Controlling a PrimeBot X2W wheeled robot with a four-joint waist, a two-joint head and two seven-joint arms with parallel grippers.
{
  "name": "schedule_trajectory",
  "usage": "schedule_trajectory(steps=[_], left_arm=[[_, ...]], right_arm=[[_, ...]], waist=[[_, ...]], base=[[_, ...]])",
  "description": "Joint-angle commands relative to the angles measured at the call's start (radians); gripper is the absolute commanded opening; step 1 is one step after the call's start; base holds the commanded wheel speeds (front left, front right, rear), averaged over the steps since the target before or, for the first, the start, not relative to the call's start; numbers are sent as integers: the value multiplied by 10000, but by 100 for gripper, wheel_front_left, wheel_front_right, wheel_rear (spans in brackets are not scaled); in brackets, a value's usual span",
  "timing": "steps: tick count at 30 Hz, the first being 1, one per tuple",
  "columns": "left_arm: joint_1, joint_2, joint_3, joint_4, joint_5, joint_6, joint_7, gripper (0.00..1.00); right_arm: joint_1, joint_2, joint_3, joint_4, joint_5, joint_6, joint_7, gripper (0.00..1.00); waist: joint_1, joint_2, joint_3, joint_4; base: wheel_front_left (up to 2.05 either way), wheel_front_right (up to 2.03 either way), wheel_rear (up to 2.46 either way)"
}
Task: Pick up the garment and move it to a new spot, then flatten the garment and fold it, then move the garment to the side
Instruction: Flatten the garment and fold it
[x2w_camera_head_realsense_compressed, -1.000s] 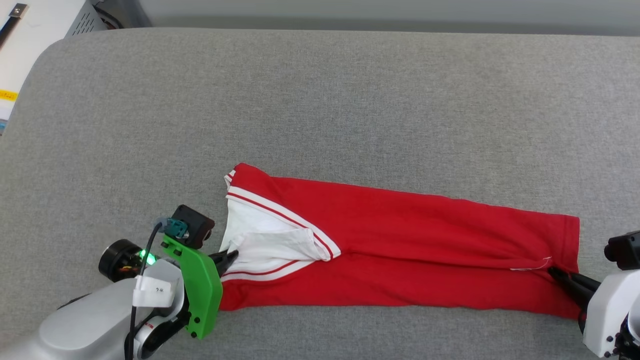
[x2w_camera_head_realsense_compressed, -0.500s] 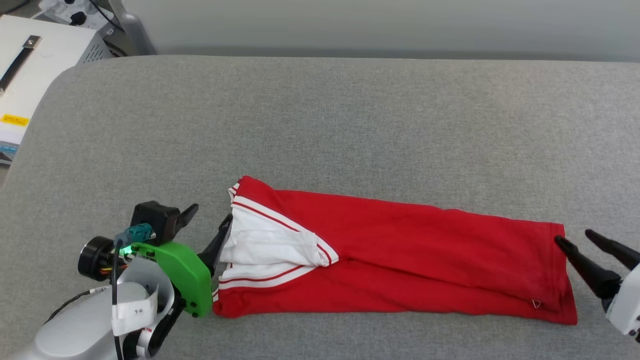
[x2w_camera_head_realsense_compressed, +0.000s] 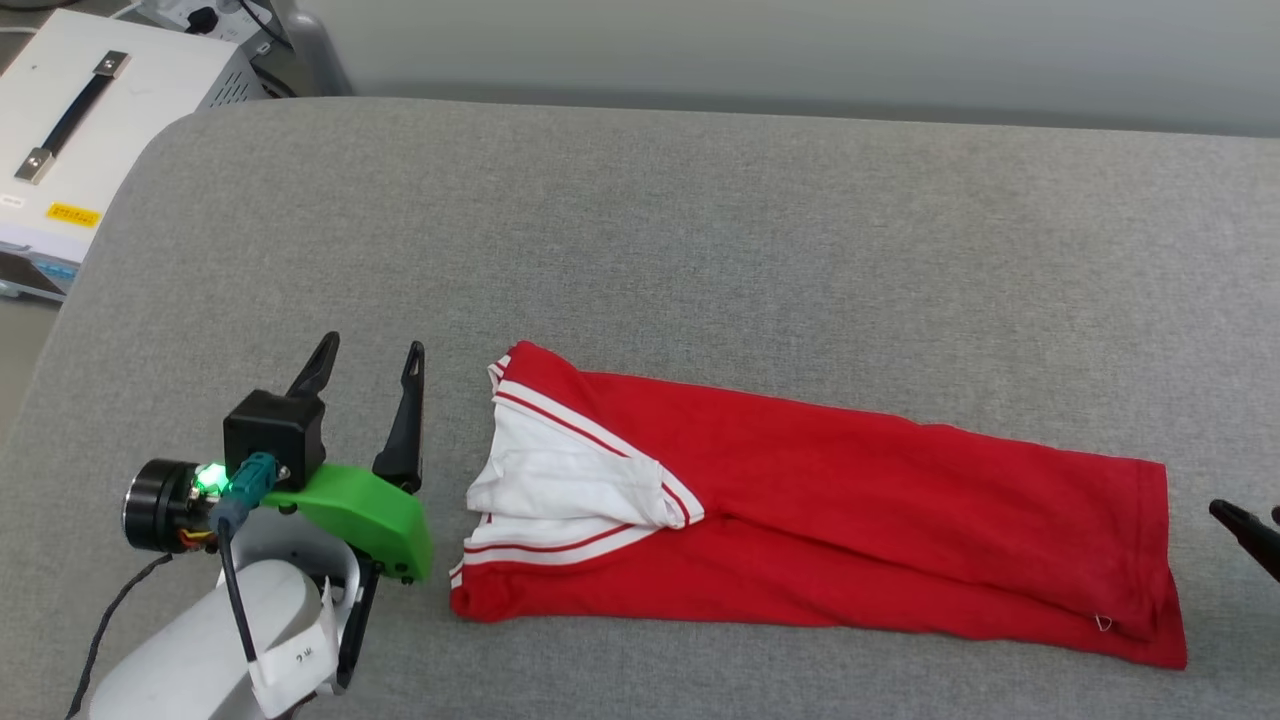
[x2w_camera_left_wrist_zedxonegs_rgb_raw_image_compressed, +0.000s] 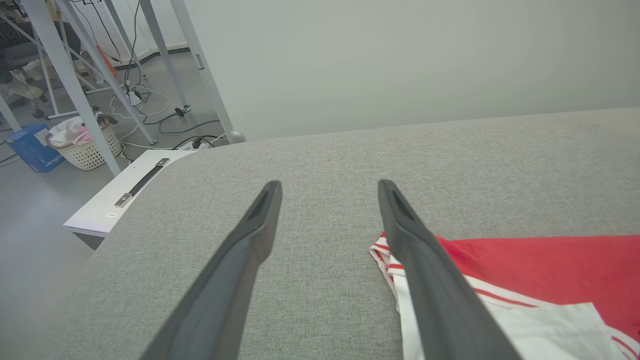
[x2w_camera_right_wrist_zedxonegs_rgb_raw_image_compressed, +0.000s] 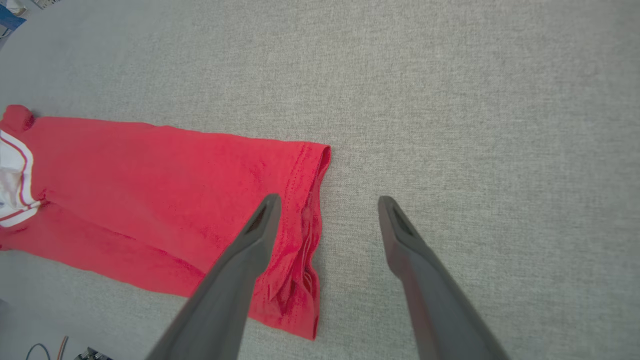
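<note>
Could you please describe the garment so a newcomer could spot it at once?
On the wide grey padded surface, look toward the near edge: the garment lies folded into a long red strip. Its white sleeve with striped trim, at the end beside the left gripper, sets it apart.

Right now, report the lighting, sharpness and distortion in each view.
Head view: soft, even light, no glare; the garment is sharp, with only a thin shadow along its near edge. Left wrist view: wide-angle bowing curves the far edge of the grey surface. Right wrist view: cloth weave crisp, light flat.
</note>
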Motion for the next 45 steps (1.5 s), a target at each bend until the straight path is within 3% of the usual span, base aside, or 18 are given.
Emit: schedule_trajectory(steps=[1,11,24,25,26,27,36,45], left_arm=[[383,-199,304,1,341,61,-56,100],[1798,-1743,2763,200,2455,-575,-57,100],[3012,-3756,4876,95,4910,-1974,-58,100],[3068,-3875,4965,114,5056,-2067,-58,100],[3128,-4021,5086,124,5220,-2183,-58,100],[3187,-4160,5220,132,5367,-2289,-58,100],[3660,-4932,6071,205,6346,-3046,-58,100],[4002,-5247,6512,291,6960,-3666,-59,100]], right_arm=[[-31,94,12,181,29,-6,142,100],[-857,728,908,1544,-196,-6,707,100],[-1158,1311,2326,1941,195,-6,692,100],[-1164,1305,2389,1939,206,-6,655,81],[-1173,1293,2435,1937,211,-6,544,35],[-1173,1285,2472,1959,236,-6,446,0],[-1141,777,2296,2257,486,-6,-128,0],[-927,-499,1699,2489,475,-6,-336,0]], waist=[[1,-1,151,142],[1,-1,631,533],[1,-1,598,685],[1,-1,584,677],[1,-1,566,668],[1,-1,542,660],[1,-1,185,605],[1,-1,-239,565]], base=[[0,0,0],[0,0,0],[0,0,0],[0,0,0],[0,0,0],[0,0,0],[0,0,0],[0,0,0]])
